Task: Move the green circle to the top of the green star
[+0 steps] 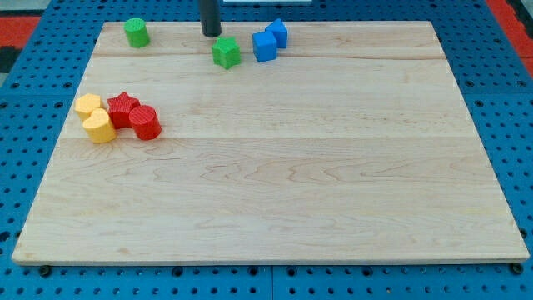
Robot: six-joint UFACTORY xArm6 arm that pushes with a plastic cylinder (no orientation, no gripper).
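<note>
The green circle (136,32) stands near the board's top left corner. The green star (225,52) lies near the top edge, left of centre, well to the right of the circle. My tip (211,34) is the lower end of a dark rod coming down from the view's top. It sits just above and slightly left of the green star, close to it, and far to the right of the green circle. I cannot tell whether the tip touches the star.
Two blue blocks, a cube (264,47) and another blue block (277,33), sit just right of the green star. At the left, a red star (122,107), a red cylinder (145,122) and two yellow blocks (87,104) (99,127) cluster together on the wooden board (283,167).
</note>
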